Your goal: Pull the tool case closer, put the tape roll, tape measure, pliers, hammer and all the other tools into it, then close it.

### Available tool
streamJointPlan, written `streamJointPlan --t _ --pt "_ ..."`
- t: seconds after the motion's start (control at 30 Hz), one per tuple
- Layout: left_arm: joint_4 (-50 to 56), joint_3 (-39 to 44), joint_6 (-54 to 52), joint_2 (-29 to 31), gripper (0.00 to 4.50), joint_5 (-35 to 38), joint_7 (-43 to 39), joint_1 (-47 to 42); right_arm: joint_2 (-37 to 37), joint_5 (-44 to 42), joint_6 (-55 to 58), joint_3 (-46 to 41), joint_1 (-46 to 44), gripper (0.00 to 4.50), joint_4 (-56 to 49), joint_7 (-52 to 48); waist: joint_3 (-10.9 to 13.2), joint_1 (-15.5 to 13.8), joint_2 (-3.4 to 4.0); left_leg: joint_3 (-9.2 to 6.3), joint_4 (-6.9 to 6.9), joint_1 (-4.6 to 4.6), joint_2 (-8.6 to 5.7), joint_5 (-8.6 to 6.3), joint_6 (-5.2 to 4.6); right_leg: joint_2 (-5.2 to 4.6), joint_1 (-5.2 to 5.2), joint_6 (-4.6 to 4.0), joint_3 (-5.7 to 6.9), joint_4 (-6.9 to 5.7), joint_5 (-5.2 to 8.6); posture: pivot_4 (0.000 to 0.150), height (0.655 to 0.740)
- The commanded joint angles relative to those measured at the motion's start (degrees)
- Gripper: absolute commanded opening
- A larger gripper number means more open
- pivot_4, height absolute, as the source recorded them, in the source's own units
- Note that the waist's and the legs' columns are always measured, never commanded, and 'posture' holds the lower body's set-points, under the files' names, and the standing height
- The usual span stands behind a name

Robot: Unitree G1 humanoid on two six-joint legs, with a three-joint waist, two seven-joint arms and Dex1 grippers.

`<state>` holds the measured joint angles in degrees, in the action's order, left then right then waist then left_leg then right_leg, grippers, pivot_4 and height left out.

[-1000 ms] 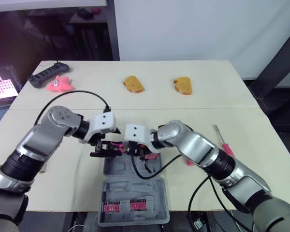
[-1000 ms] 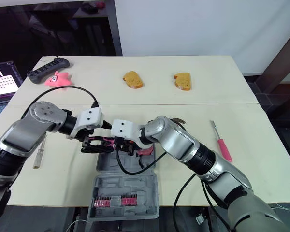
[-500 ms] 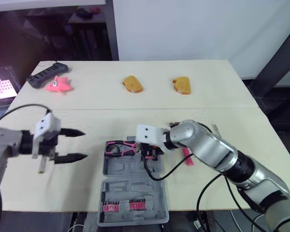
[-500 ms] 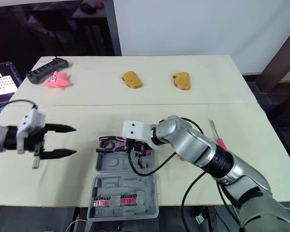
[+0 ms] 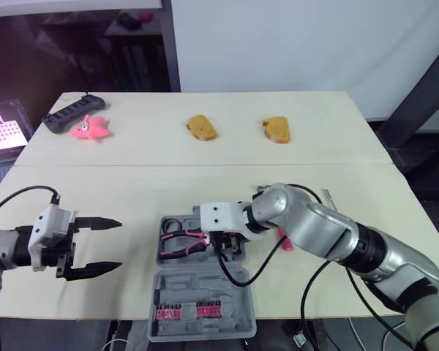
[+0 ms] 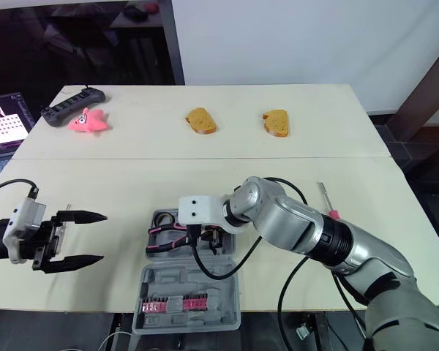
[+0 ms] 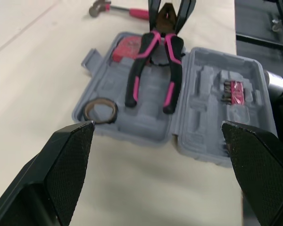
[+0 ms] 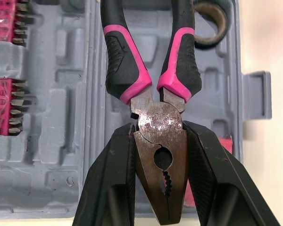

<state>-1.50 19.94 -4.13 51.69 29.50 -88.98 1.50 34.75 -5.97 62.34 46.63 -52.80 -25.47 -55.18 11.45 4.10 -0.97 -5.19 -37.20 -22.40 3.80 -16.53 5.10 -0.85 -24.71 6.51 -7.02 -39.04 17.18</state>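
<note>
— Two things to settle. First: where to find the pliers [image 8: 120, 66]?
— Pinched by the metal head in the right gripper [image 8: 160, 132], squeezed from both sides. Held at the far half of the open tool case [image 5: 205, 289], pink-and-black handles pointing to the robot's left. Cannot tell whether resting on the moulded tray or just above it.
— Second: how about the left gripper [image 5: 120, 243]?
— Spread wide, gripping nothing. Hovers over the table [image 5: 205, 183], well apart from the case, off to its left.
— Anything already packed?
— Yes: a tape roll [image 7: 100, 109] lying in a corner pocket of that far half, plus something red, likely the tape measure [image 7: 127, 49], just beside the plier head. Also a row of pink bits [image 5: 183, 313] clipped into the near half.
— And outside the case?
— A hammer [image 7: 132, 12] flat on the table near the case's right side, and a screwdriver [image 6: 332, 213] further right, partly hidden behind the right arm. Along the far edge: two slices of bread [image 5: 202, 127], a pink starfish toy [image 5: 90, 128], a black power strip [image 5: 72, 113].
</note>
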Motion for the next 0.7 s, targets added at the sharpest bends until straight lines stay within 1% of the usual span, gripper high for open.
streamJointPlan --t 0.03,0.4,0.7 --pt "1.04 1.33 0.9 -0.09 4.5 1.7 0.6 -0.35 -0.88 0.34 0.57 0.92 -2.1 0.97 -0.91 -0.35 0.0 0.0 0.0 0.0 0.0 0.0 0.0 0.0 0.0 0.0 0.0 0.0 0.0 0.0 0.0 0.15 0.74" --pt "0.87 0.61 1.17 0.17 4.5 2.2 0.65 -0.26 -3.41 1.6 0.91 3.39 -3.41 0.97 2.97 0.98 0.0 0.06 0.0 0.0 0.0 0.0 0.0 0.0 0.0 0.01 -0.01 0.0 0.0 0.0 0.0 0.15 0.74" --pt "0.97 0.42 1.37 0.14 4.5 1.86 0.99 -0.34 -3.52 2.16 2.3 4.27 -2.91 0.97 3.91 2.03 0.0 0.07 0.01 0.0 0.01 0.0 0.0 0.0 0.0 0.0 -0.01 0.0 0.01 0.0 0.0 0.15 0.74"
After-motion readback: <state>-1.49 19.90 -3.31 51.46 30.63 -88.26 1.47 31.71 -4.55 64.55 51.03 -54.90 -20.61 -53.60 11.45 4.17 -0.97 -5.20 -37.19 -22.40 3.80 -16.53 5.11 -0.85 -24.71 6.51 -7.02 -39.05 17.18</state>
